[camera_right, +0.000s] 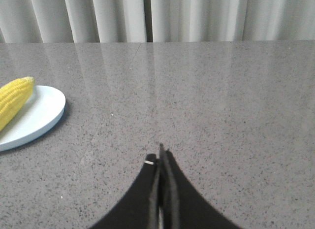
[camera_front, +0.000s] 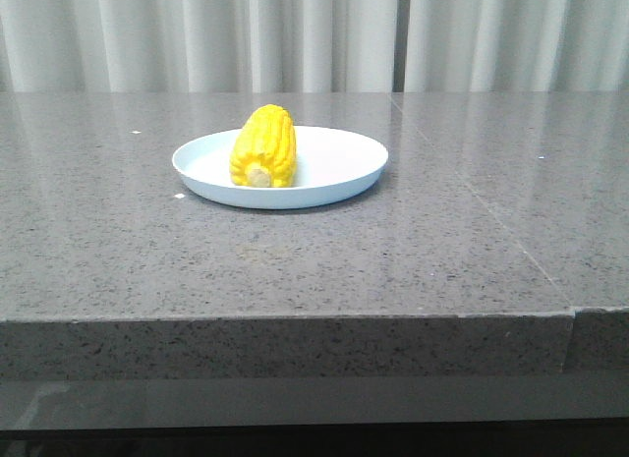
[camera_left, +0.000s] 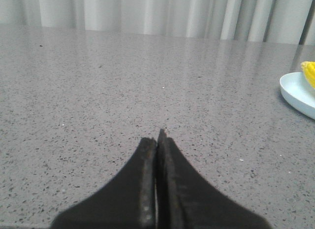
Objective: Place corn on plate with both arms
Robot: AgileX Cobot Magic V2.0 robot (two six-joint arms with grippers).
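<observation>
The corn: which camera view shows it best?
The front view: the whole corn lies on the pale blue plate, its stub end toward the camera. The left wrist view catches only a yellow sliver at the picture's edge; the right wrist view shows part of the cob, cut off by the frame.

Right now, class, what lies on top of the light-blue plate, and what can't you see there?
One yellow corn lies on the plate, left of centre, its pale stub end towards the camera. The plate surface beneath the cob is covered, so it cannot be checked.

Open table surrounds the plate; only the corn stands on it.
</observation>
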